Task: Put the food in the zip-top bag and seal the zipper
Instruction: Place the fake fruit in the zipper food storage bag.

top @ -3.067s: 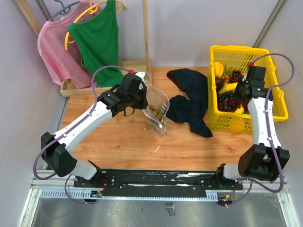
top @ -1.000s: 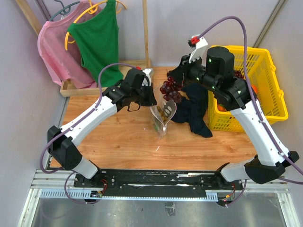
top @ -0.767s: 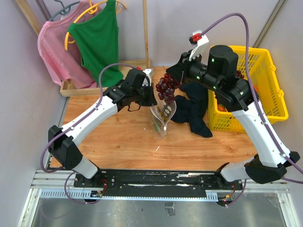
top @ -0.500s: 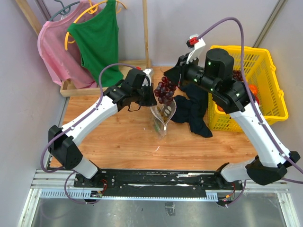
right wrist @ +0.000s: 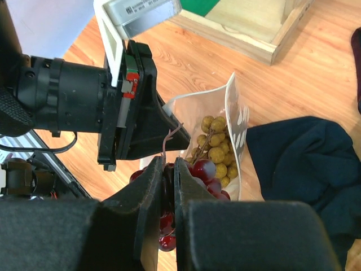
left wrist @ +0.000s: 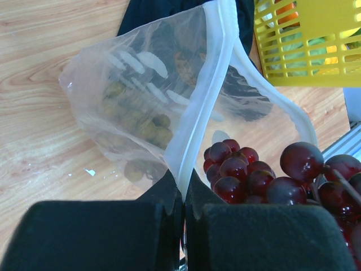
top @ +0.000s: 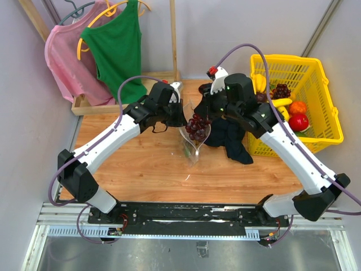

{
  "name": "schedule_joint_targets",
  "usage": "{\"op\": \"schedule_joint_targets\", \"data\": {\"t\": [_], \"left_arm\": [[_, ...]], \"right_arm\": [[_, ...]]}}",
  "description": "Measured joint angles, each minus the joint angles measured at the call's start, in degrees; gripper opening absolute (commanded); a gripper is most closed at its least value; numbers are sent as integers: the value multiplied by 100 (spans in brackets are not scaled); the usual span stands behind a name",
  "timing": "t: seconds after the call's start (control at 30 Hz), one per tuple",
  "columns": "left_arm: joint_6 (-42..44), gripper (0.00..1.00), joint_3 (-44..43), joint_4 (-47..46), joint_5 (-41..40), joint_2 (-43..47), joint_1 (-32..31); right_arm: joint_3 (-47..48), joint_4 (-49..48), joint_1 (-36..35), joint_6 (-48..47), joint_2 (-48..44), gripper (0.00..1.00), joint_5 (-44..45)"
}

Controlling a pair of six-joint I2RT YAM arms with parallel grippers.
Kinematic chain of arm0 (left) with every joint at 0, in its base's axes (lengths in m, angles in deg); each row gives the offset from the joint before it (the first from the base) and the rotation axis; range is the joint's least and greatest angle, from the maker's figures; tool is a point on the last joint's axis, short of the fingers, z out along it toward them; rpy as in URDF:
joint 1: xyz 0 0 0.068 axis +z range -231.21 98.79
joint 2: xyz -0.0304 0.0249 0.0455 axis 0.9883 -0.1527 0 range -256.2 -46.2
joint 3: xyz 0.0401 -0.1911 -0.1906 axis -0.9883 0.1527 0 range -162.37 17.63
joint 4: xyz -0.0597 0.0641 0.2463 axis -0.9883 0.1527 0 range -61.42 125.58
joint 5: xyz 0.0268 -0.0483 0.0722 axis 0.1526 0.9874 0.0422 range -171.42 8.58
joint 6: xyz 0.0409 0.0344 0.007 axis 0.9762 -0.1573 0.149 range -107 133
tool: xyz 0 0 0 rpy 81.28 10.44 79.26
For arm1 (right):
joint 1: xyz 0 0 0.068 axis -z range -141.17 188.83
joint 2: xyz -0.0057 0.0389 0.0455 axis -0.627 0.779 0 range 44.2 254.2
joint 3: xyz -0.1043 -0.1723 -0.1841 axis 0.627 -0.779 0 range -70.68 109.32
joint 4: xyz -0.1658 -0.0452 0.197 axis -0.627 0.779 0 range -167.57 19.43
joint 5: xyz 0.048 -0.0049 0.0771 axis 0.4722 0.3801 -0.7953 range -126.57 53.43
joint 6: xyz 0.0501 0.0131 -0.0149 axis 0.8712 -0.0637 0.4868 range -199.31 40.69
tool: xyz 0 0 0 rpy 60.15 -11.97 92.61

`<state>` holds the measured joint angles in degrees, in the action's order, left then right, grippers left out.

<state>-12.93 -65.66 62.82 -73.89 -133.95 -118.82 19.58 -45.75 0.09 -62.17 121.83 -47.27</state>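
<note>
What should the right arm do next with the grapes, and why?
Probably lower them into the bag before letting go. The right gripper holds the grapes by the stem just at its mouth, which the left gripper pinches open; the longans lie deeper inside.

Bag mouth: clear thin plastic zip-top bag (top: pixel 193 142) gapes upward; dark purple grape bunch (top: pixel 198 125) hangs in the gap.
9 o'clock: left fingers (top: pixel 180 117) clamp the rim; the arm bars that side.
1 o'clock: right fingers (top: pixel 207 113) and arm overhang.
3 o'clock: crumpled dark navy cloth (top: pixel 232 135) just beside the bag; yellow plastic lattice basket (top: pixel 322 134) beyond.
6 o'clock: bare wooden desk (top: pixel 163 175), open to the near edge.
</note>
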Motion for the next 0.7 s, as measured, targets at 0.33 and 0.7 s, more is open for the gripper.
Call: {"op": "schedule_joint_targets", "data": {"t": [0.33, 0.7], "left_arm": [[0, 0, 0, -11, 0, 0, 0], [24, 0, 2, -31, 11, 0, 0]], "right_arm": [[-269, 109, 0, -31, 195, 1, 398], [-557, -330, -63, -26, 483, 1, 1084]]}}
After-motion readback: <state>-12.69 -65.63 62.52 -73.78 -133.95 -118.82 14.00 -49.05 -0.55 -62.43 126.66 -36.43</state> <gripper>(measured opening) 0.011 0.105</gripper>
